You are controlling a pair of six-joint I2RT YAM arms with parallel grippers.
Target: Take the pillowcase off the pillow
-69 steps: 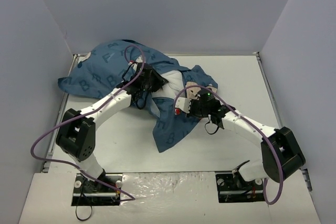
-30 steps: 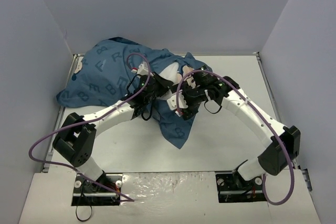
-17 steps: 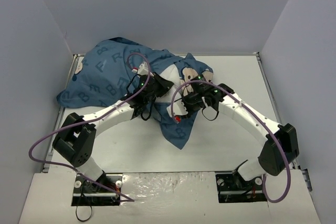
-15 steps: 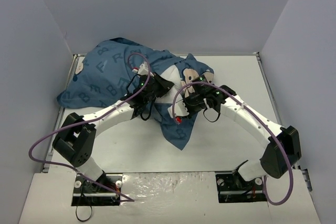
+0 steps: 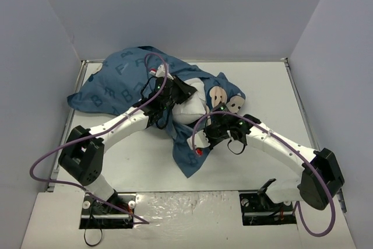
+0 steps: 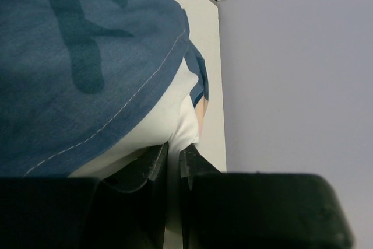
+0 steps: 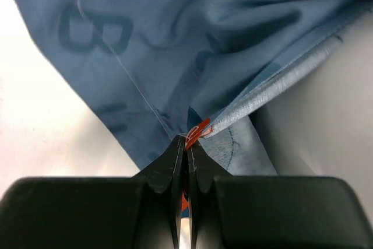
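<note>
The right gripper [image 7: 186, 154] is pinched fully closed on the hem of the soft dark-blue printed cloth pillowcase [image 7: 145, 56], right at a small red sewn tag [image 7: 199, 130]. That loose flap lies on the white table [image 5: 256, 86] near the middle. The left gripper [image 6: 173, 164], its jaws a narrow slit, nips a fold of the plain white stuffed pillow [image 6: 166, 118] where it bulges out of the cover's open mouth. From above, only one end of the pillow shows bare, at the centre. Most of it sits inside the cover, heaped at the far left. By my reading both holds are set but the stripping is barely begun. What is left is to draw the cover and the cushion apart.
</note>
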